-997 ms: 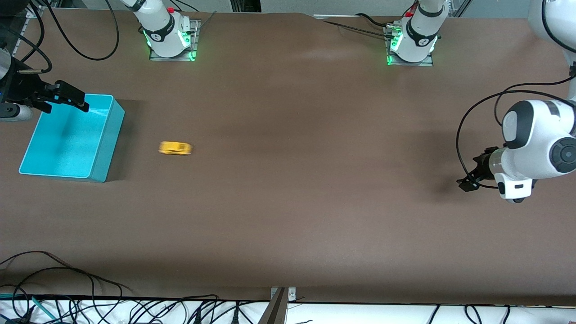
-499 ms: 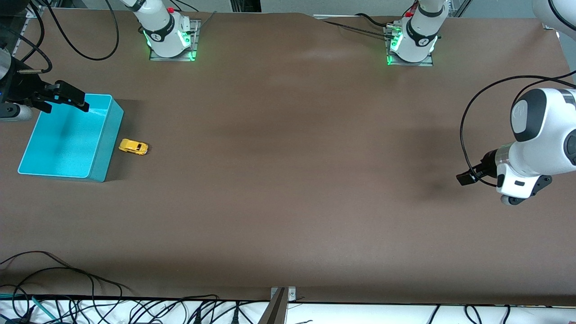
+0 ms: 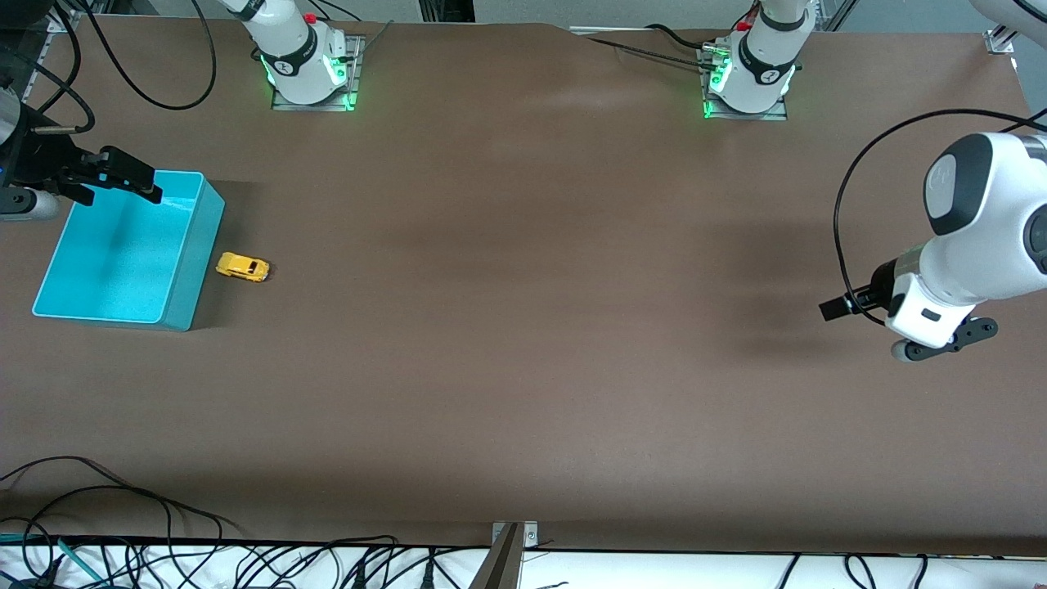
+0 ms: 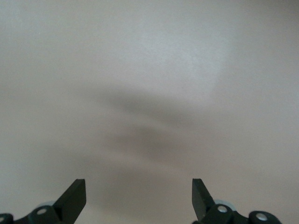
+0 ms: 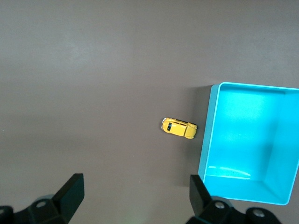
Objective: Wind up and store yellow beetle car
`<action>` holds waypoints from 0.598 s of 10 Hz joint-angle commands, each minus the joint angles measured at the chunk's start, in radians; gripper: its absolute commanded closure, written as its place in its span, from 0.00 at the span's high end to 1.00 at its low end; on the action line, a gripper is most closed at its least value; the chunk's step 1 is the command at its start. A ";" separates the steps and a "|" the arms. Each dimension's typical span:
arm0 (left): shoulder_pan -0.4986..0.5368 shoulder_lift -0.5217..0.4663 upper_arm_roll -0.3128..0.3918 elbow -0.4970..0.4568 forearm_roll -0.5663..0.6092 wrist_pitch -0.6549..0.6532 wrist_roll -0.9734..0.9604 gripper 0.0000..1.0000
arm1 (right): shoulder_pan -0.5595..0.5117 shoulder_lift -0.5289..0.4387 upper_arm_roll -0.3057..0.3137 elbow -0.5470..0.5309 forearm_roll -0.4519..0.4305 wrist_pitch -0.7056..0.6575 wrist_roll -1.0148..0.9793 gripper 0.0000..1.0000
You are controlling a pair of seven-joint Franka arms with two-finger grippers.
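One small yellow beetle car [image 3: 242, 267] on wheels just beside one teal plastic bin [image 3: 181, 278] wall (mid-left of frame). Wide bare brown table [image 3: 523, 327] elsewhere. Right gripper [image 3: 131, 182] over bin edge, fingers apart; left gripper [image 3: 836, 308] over bare table, also spread wide.

Front view high, facing robots; right wrist view looks down, sharing teal bin [image 3: 176, 282]; left wrist well above table [image 4: 149, 70].

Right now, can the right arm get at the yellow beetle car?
Probably yes. The right tool hangs open over the teal bin rim, and the yellow beetle car sits upright on the table just beside the bin's wall, nothing over it. The wall may crowd one finger.
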 commanded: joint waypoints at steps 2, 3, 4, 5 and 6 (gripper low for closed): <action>0.005 -0.068 -0.003 -0.005 -0.021 -0.060 0.182 1.00 | -0.003 -0.010 0.001 -0.002 0.017 -0.009 0.009 1.00; 0.005 -0.086 -0.003 -0.006 -0.021 -0.083 0.204 1.00 | -0.003 -0.009 0.000 -0.002 0.017 -0.009 0.008 1.00; 0.005 -0.100 -0.003 -0.006 -0.021 -0.127 0.206 1.00 | -0.003 -0.010 -0.002 -0.002 0.017 -0.011 0.009 1.00; 0.005 -0.100 -0.002 -0.012 -0.021 -0.143 0.206 1.00 | -0.005 -0.007 -0.003 -0.002 0.017 -0.011 0.009 1.00; 0.005 -0.100 -0.002 -0.011 -0.021 -0.145 0.206 1.00 | -0.005 -0.003 -0.017 0.003 0.014 -0.011 0.006 1.00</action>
